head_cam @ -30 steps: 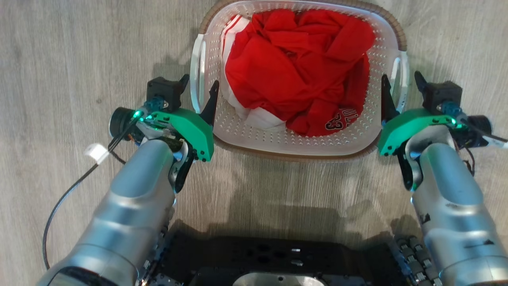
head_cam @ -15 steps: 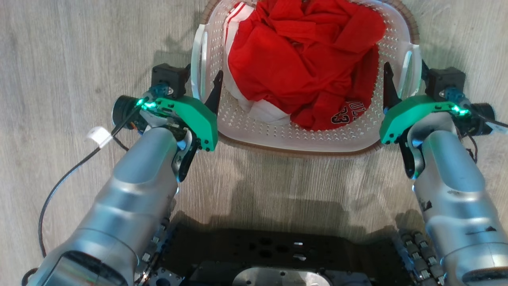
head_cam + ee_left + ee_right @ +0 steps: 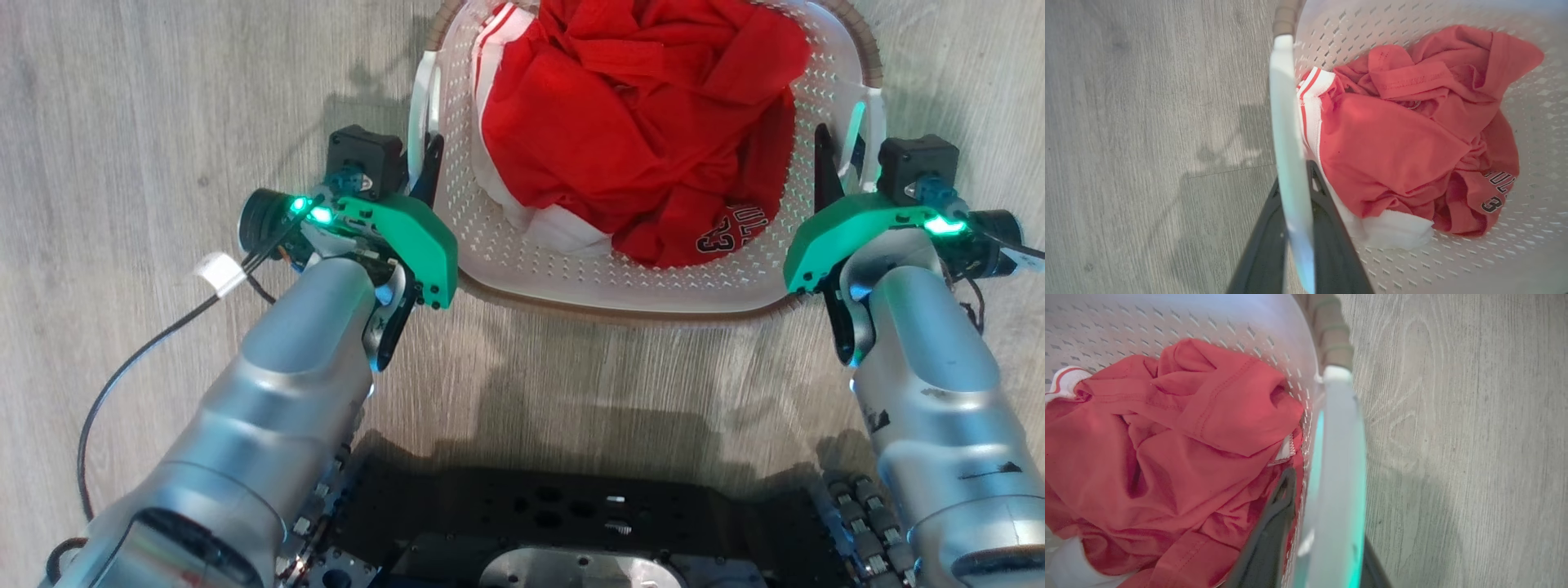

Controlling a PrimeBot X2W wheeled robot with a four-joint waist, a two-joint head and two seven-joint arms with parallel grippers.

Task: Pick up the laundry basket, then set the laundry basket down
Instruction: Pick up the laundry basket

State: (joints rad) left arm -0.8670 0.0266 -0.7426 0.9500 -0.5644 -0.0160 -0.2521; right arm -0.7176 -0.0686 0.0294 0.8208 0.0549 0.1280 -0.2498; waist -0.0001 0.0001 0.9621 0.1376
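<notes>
The laundry basket (image 3: 571, 273) is white, perforated, brown-rimmed, and stands on the floor straight ahead of me, holding red and white clothes (image 3: 637, 122). My left gripper (image 3: 420, 155) is shut on its left white handle (image 3: 1286, 122); in the left wrist view the two dark fingers (image 3: 1327, 228) pinch that handle from both sides. My right gripper (image 3: 841, 151) is shut on the right handle (image 3: 1337, 457), one finger (image 3: 1278, 514) inside the basket wall and the other outside, mostly hidden behind the handle.
Pale grey wood-look floor (image 3: 122, 98) surrounds the basket on all sides. My black base (image 3: 555, 523) fills the bottom of the head view. A black cable with a white tag (image 3: 219, 273) hangs beside the left forearm.
Both grippers went from wide open astride the handles to closed on them. They also slid a little farther along the handles, and the head view shifted slightly.
</notes>
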